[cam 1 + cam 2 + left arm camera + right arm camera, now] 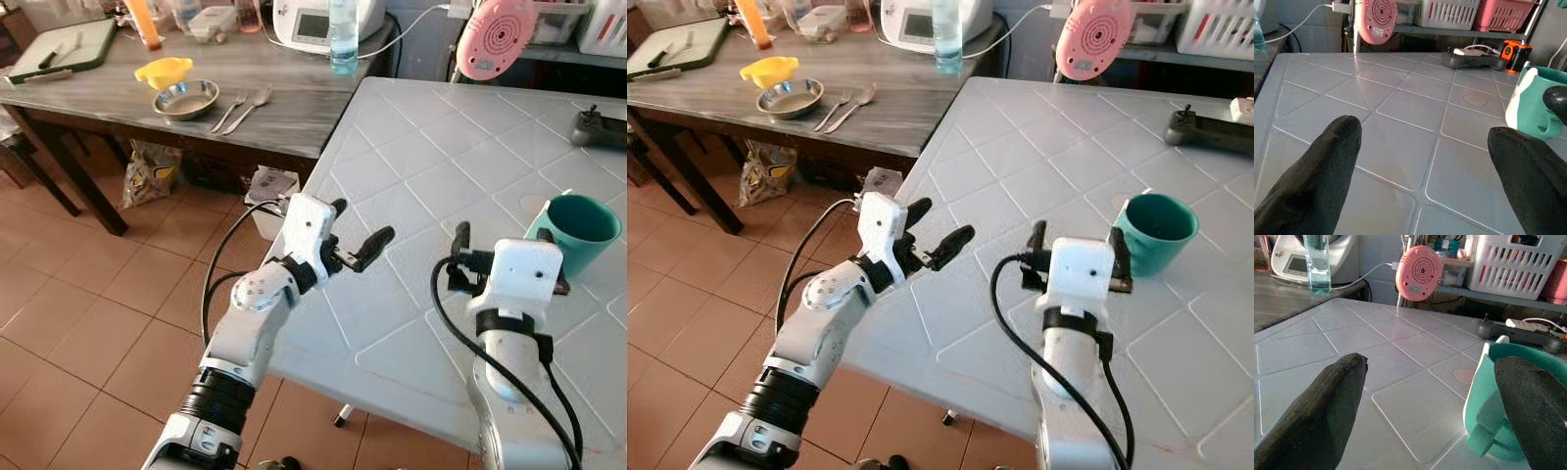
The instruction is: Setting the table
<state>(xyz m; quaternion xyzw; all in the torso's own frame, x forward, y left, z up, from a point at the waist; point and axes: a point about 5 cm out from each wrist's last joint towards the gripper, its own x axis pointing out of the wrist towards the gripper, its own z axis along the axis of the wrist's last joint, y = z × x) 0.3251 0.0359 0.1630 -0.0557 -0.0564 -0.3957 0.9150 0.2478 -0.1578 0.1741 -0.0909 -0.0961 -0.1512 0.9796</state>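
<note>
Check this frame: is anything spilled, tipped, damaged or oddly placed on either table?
Nothing stands out. The teal plastic cup stands upright on the white tiled table; the round steel bowl and the metal fork and spoon lie tidily on the grey wooden table.

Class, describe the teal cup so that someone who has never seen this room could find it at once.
Start at the white plastic table with the raised diamond pattern, in front of the robot. The teal cup stands upright near its right side, just past the open right gripper. It is the sole green thing there, with a teal inside; the other thing on that table is a dark controller farther back.
</note>
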